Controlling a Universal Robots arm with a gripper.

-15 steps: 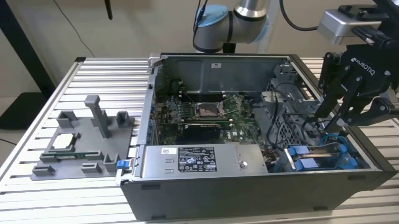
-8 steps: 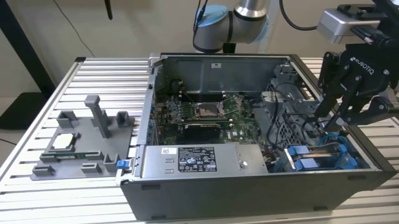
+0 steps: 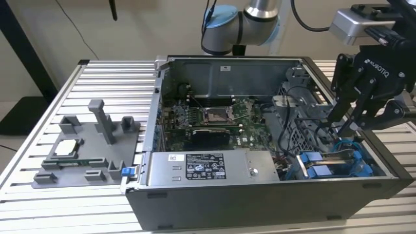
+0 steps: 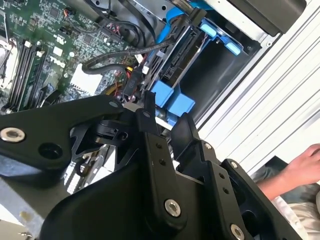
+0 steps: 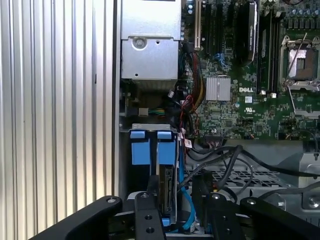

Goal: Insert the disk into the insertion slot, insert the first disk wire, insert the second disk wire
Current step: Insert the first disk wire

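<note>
Mid-frame, the disk (image 5: 169, 170) stands edge-on in its bay. Two blue carrier tabs (image 5: 140, 149) cap the end nearest the silver power-supply box (image 5: 150, 47). The gripper (image 5: 176, 181) juts in from one edge of the frame. Its black fingers (image 5: 149, 210) are spread apart, with the disk's edge and a blue cable (image 5: 186, 200) showing in the gap. Black cables (image 5: 225, 160) loop beside the green motherboard (image 5: 235, 107). The ribbed worktop (image 5: 55, 110) runs along the case's outer side.
</note>
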